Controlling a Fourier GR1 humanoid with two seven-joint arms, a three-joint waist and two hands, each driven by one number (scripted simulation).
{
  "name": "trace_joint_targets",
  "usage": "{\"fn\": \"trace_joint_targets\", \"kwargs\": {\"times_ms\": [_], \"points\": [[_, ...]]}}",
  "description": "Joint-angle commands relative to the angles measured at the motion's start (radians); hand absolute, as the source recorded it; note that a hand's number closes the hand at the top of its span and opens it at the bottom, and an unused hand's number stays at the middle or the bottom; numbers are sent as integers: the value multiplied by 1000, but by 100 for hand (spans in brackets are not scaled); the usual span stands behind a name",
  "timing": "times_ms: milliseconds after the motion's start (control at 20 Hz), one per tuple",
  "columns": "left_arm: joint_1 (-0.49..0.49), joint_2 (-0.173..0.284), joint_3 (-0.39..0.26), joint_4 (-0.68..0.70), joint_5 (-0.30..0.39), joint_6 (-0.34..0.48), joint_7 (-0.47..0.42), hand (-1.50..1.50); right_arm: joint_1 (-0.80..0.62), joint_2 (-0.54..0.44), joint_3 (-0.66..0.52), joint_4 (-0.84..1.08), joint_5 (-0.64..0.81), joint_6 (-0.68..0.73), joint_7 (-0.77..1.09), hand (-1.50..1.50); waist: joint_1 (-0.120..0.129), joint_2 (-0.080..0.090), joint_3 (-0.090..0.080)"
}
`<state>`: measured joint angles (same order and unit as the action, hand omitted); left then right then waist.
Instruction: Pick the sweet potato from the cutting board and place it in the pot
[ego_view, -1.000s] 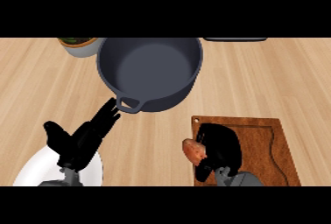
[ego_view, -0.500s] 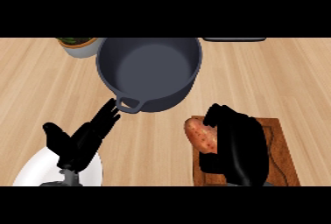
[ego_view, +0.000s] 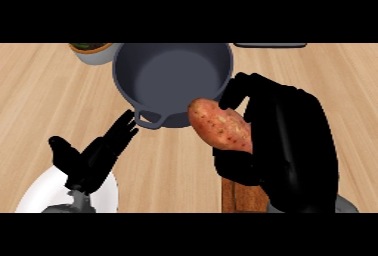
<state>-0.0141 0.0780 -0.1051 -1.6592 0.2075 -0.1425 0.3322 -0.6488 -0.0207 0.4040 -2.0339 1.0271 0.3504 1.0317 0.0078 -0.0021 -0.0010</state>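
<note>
Head view: right hand (ego_view: 284, 145) grasps the speckled orange sweet potato (ego_view: 220, 125) beside the grey pot (ego_view: 173, 77); left hand (ego_view: 92, 155) relaxed, fingers straight.

Right robot hand (ego_view: 284, 145) curled, seemingly gripping; left robot hand (ego_view: 92, 157) open.

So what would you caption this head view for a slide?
Right hand carries the sweet potato toward the pot; left hand rests open.

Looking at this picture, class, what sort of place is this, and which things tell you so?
Most likely a kitchen counter: a dark pot stands on the wooden top, a cutting board lies nearby, and the right robot hand holds a sweet potato.
</note>
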Motion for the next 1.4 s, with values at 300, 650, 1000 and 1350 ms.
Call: {"fn": "trace_joint_targets", "kwargs": {"times_ms": [300,650,1000,1350], "points": [[-3,-44,-52,13,-54,25,-12,0,-422,20,-243,394,-158,-44,55,150,12,4,0],[-38,-32,-23,14,-28,15,17,0,-591,21,-311,819,-173,-227,-113,150,26,11,0],[-15,-35,-36,-11,-29,4,15,0,-642,21,-253,1173,-209,-493,-295,150,43,14,0],[-58,-39,-47,4,-34,-1,41,0,-732,21,-310,1479,-267,-630,-474,150,73,29,-1]]}}
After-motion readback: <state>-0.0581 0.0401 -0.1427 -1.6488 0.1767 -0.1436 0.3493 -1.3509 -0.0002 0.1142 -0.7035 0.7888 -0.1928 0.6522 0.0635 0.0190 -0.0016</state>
